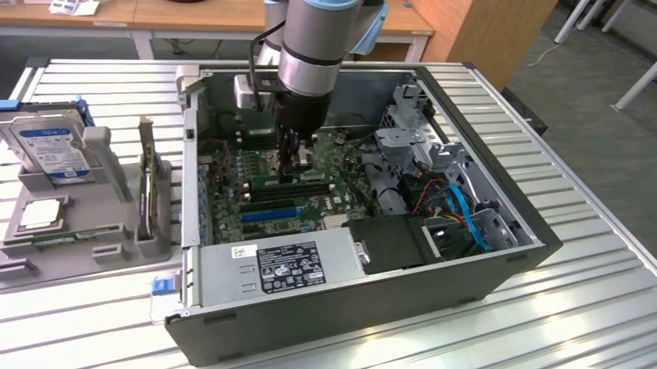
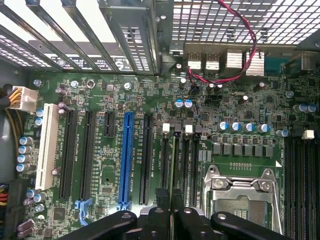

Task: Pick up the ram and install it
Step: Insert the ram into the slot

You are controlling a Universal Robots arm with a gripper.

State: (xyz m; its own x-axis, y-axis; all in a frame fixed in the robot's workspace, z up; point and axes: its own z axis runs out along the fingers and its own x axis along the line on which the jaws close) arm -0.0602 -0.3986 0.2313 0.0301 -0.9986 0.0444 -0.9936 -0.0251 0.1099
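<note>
Wrist view, jaws clamped on the ram (image 2: 173, 170), edge-on between them, above the memory slots (image 2: 189, 165)

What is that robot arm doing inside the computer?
The gripper is reaching down into the open computer case, right over the long memory slots on the green motherboard. It is squeezed nearly shut and seems to pinch the ram, a thin stick seen edge-on. A hard drive waits outside in a grey tray.
</note>
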